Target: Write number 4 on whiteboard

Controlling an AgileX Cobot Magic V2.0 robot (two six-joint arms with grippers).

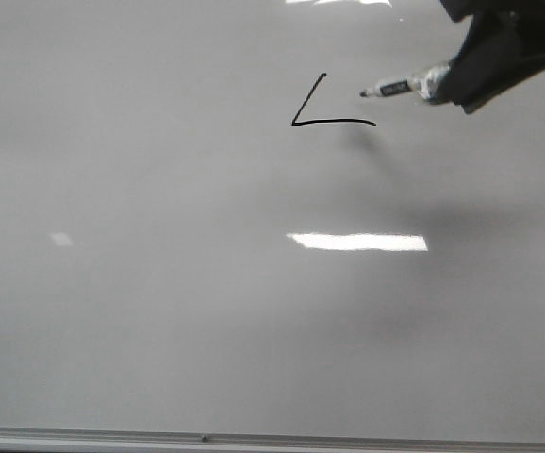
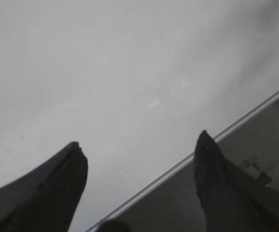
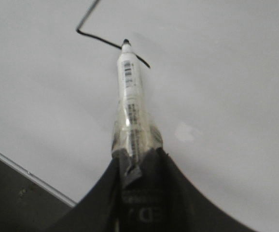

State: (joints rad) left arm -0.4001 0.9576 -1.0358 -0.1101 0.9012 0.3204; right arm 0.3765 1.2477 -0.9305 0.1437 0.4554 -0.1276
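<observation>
My right end effector (image 1: pixel 456 80) clamped on white taped marker (image 1: pixel 400 88), tip off glossy pale whiteboard (image 1: pixel 159 311). Thin black number 4 (image 1: pixel 329 111) upper-centre: slant and bar drawn. Next: vertical stroke across bar. Left end effector (image 2: pixel 139 159) wide open, empty.

One whiteboard (image 1: pixel 159 321) carries two black strokes of the number 4 (image 1: pixel 324 111), one marker (image 1: pixel 400 88) just beside them, three bright light reflections (image 1: pixel 357 242) below them, and two grippers appear
</observation>
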